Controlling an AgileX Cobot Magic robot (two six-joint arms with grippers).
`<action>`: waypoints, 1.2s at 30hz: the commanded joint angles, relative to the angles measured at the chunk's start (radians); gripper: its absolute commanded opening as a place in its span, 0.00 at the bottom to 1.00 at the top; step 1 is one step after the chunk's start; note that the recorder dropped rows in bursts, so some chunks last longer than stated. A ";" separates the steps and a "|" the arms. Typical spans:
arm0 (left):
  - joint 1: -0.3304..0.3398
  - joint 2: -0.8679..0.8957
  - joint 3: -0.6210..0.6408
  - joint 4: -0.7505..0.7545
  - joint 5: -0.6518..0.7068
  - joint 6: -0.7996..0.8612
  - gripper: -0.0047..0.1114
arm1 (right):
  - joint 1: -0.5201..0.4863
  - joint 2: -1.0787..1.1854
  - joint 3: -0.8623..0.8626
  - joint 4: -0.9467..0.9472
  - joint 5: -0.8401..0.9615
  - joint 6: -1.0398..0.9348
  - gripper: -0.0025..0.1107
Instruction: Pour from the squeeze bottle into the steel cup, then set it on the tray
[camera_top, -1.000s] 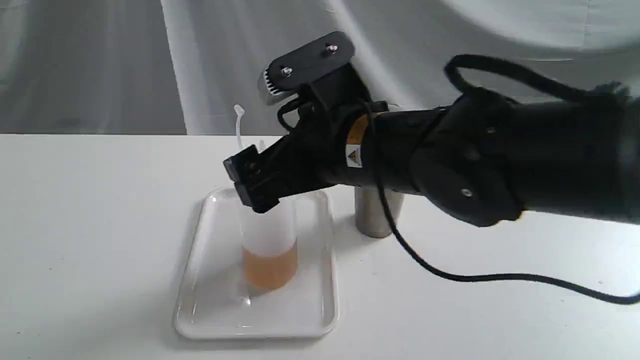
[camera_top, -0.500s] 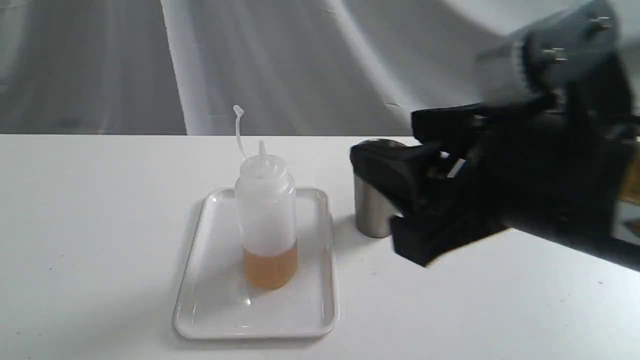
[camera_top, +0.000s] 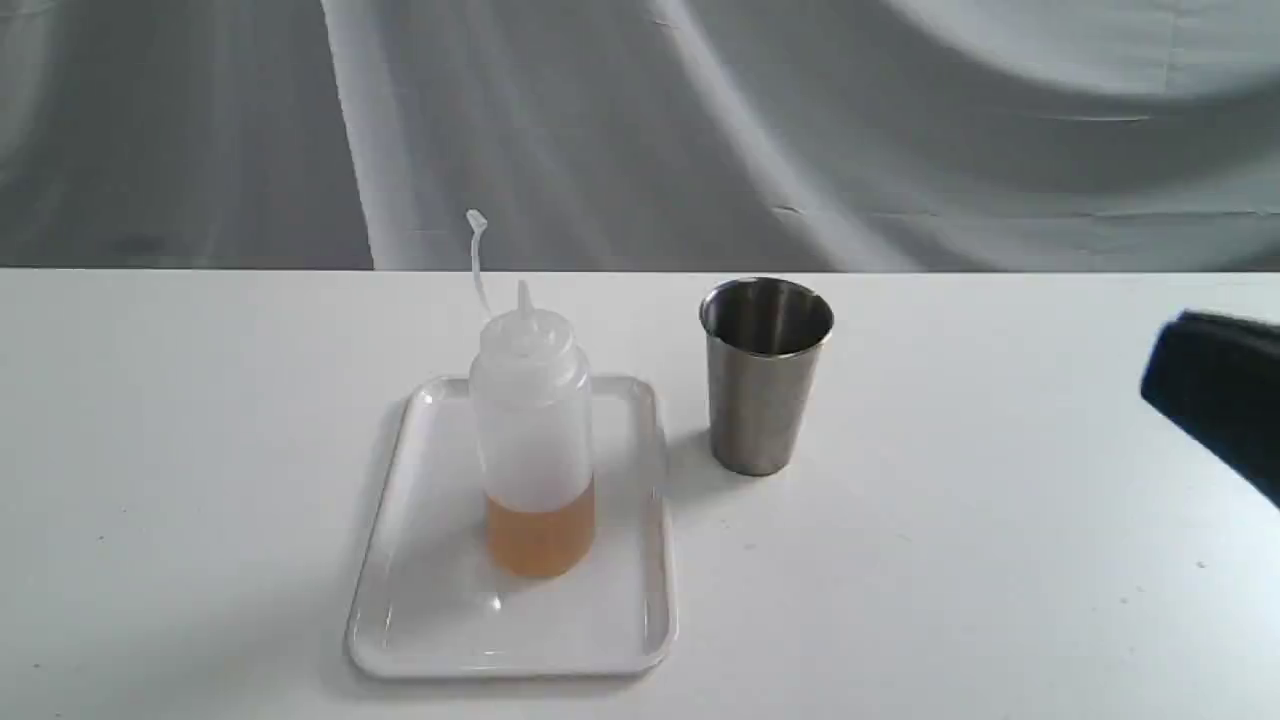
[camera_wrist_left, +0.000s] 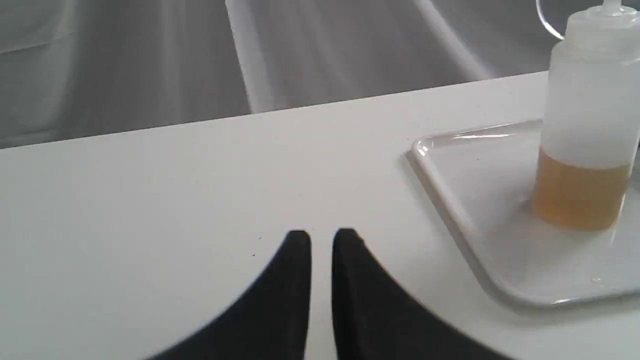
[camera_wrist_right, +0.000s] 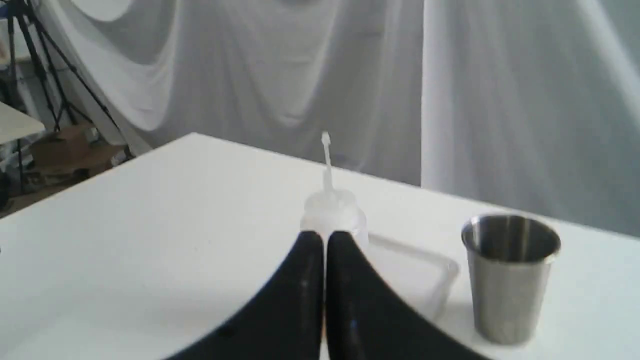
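Black right gripper (camera_wrist_right: 325, 235): fingertips pressed together, empty, at the scene's right edge, well apart from all else. Black left gripper (camera_wrist_left: 322, 234): tips nearly meeting with a thin slit between, grasping nothing, low over the white table (camera_top: 950, 600) near the tray. Flat rectangular glossy white plastic tray (camera_top: 430, 610): on the table. Translucent whitish plastic squeeze bottle (camera_top: 530, 430): upright on the tray, amber liquid in its lower part, cap strap raised. Brushed-metal grey steel cup (camera_top: 762, 390): upright just beside the tray's right rim, not touching. Draped pale cloth (camera_top: 700, 130): behind.
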 joint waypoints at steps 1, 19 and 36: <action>-0.003 -0.005 0.004 0.003 -0.007 -0.002 0.11 | 0.005 -0.041 0.014 0.064 0.155 0.005 0.02; -0.003 -0.005 0.004 0.003 -0.007 -0.002 0.11 | 0.000 -0.052 0.016 0.002 0.005 0.006 0.02; -0.003 -0.005 0.004 0.003 -0.007 -0.002 0.11 | -0.357 -0.343 0.408 -0.008 -0.355 0.006 0.02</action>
